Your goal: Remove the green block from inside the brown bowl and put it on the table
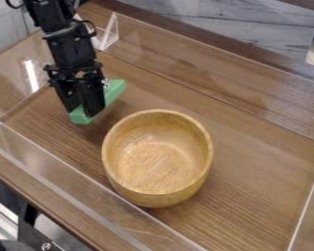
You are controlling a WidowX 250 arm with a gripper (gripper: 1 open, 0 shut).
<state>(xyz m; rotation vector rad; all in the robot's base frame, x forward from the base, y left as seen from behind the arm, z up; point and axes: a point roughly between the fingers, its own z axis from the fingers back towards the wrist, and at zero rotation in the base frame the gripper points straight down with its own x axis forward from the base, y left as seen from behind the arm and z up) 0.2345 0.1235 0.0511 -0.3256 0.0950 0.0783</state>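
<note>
The green block [105, 98] is outside the brown bowl [157, 155], tilted, with its lower end down at the table [251, 108] just left of the bowl's rim. My gripper [78, 106] points steeply down and is shut on the green block, its black fingers covering the block's left part. The bowl is round, light wood, upright and holds nothing. Whether the block's lower end rests on the tabletop I cannot tell.
Clear acrylic walls [68, 186] run along the table's near and left edges, with another panel at the back. A small clear bracket [107, 34] stands behind the arm. The bowl sits close to the gripper's right.
</note>
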